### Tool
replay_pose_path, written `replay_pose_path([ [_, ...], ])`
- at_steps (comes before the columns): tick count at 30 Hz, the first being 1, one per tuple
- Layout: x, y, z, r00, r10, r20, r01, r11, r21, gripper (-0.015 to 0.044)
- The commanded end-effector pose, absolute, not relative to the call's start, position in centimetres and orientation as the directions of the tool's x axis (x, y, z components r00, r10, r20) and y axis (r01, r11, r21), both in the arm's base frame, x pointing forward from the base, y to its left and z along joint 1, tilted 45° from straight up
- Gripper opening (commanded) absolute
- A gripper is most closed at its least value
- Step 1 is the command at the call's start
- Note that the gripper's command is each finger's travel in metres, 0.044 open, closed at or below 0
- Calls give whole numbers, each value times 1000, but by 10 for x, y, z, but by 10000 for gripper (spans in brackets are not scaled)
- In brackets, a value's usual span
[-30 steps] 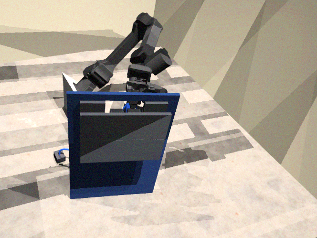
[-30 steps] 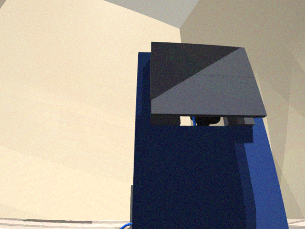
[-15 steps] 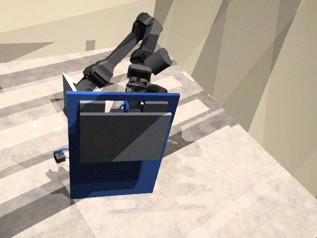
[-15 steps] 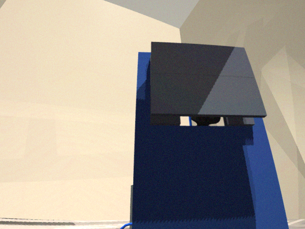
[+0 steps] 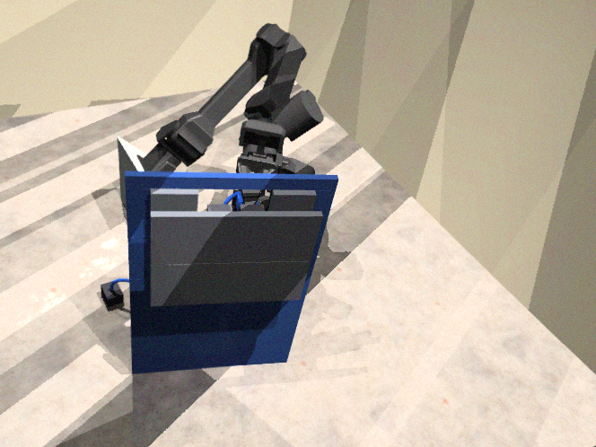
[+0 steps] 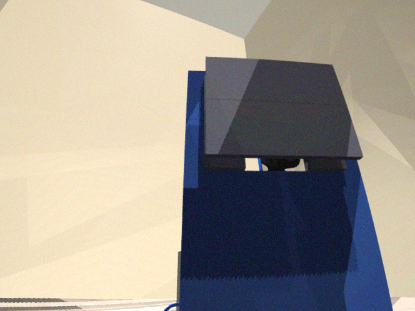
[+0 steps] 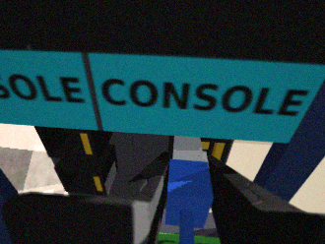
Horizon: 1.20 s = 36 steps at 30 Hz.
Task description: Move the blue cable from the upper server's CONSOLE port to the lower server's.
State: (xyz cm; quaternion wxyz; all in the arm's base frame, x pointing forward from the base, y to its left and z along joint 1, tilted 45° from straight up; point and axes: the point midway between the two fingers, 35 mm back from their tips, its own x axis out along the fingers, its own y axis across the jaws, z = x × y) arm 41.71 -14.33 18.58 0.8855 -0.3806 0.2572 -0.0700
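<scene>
Showing blue, boxy plug (image 7: 188, 189) in gripper (image 7: 186, 159), tab prob. hidden.

The pale, mottled tabletop (image 5: 433, 337) (image 6: 110, 303), streaked with shadow bands, carried the upright blue panel (image 5: 269, 344) (image 6: 268, 217). A small black block (image 5: 111, 295) with a blue cable stood beside the panel's left edge in the top view, apparently resting on that surface.

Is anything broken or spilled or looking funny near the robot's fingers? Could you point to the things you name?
No, nothing stands out: the fingers grip the blue plug (image 7: 189, 189) under the CONSOLE label (image 7: 197, 132), and I see no spill or break.
</scene>
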Motion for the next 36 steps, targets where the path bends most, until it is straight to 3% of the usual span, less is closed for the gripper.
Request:
replay_pose_path([
  [1,418,-143,185,859,-318,-400,-71,701,-710,0],
  [36,402,-140,190,860,-321,-396,-66,701,-710,0],
])
